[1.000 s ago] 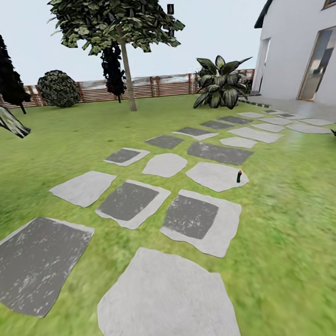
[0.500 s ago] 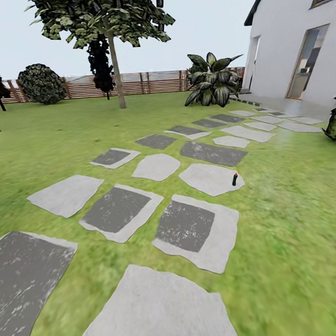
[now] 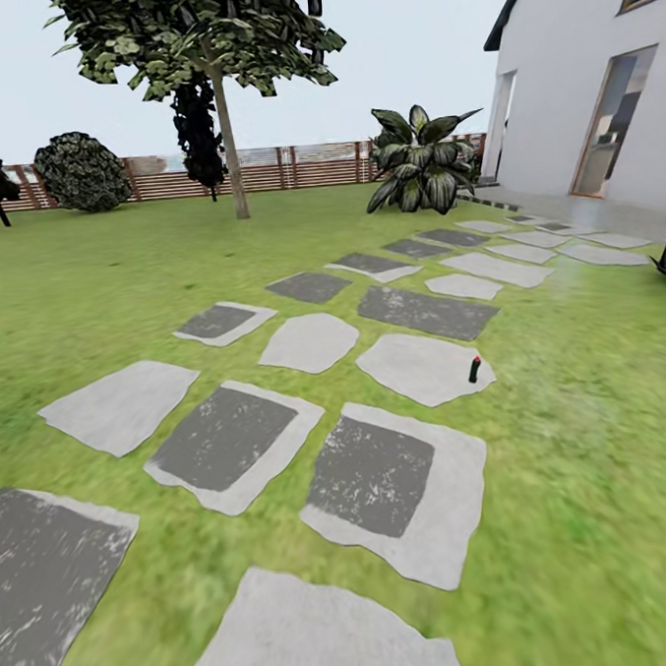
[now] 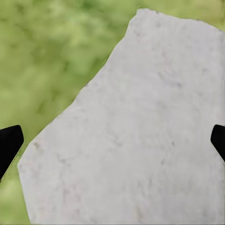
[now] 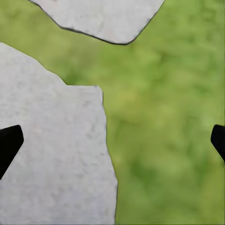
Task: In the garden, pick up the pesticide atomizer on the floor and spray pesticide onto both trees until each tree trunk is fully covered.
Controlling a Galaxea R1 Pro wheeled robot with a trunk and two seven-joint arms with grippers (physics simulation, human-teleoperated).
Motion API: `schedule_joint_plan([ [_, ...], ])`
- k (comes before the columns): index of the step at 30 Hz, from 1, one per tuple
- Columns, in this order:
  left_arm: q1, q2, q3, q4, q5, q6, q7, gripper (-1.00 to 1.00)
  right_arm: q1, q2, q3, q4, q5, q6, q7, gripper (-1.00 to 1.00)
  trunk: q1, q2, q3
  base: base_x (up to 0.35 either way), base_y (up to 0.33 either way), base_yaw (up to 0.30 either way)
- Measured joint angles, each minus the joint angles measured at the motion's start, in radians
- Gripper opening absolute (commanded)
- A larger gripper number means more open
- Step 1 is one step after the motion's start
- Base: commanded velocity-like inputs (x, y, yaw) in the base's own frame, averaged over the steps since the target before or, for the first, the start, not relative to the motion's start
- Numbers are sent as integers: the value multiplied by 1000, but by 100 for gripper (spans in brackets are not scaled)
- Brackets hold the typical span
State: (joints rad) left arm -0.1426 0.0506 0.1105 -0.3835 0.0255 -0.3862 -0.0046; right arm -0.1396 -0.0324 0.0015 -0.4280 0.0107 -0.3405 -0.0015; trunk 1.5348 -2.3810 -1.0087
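The pesticide atomizer (image 3: 474, 369), a small dark bottle with a red top, stands upright on a pale stepping stone (image 3: 419, 367) right of centre in the head view. One tree (image 3: 196, 31) rises at the back of the lawn, and its bare grey-brown trunk (image 3: 229, 152) stands before the fence; another, dark tree is at the left edge of the view. My left gripper (image 4: 112, 140) hangs open over a pale stone (image 4: 140, 140), its black fingertips (image 4: 9, 143) far apart. My right gripper (image 5: 112, 140) is open too, over a stone edge (image 5: 47, 154) and grass.
Grey and pale stepping stones (image 3: 376, 478) run across the green lawn toward the white house (image 3: 594, 90). A brown slat fence (image 3: 303, 167) closes the back. A round bush (image 3: 81, 171), a narrow black-leaved tree (image 3: 200, 134) and a broad-leaved plant (image 3: 420, 175) stand near it.
The whole head view has shifted: the camera has turned right and come forward, so the stones and atomizer sit lower and nearer. The atomizer stays on its stone.
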Motion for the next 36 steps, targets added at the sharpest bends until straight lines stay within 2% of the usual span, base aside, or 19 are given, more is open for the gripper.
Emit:
schedule_joint_plan([
  [14, 0, 0, 0, 0, 0, 1, 0, 100, 0, 0, -2, 0, 0, 0, 0, 100, 0, 0, 0, 340, 0, -15],
  [23, 0, 0, 0, 1, 1, 1, 0, 100, 0, 0, -3, 0, 0, 0, 0, 100, 0, 0, 3, 339, -20, -239],
  [36, 0, 0, 0, 1, 1, 1, 0, 100, 0, 0, -4, 0, 0, 0, 0, 100, 0, 0, 5, 299, -132, -246],
])
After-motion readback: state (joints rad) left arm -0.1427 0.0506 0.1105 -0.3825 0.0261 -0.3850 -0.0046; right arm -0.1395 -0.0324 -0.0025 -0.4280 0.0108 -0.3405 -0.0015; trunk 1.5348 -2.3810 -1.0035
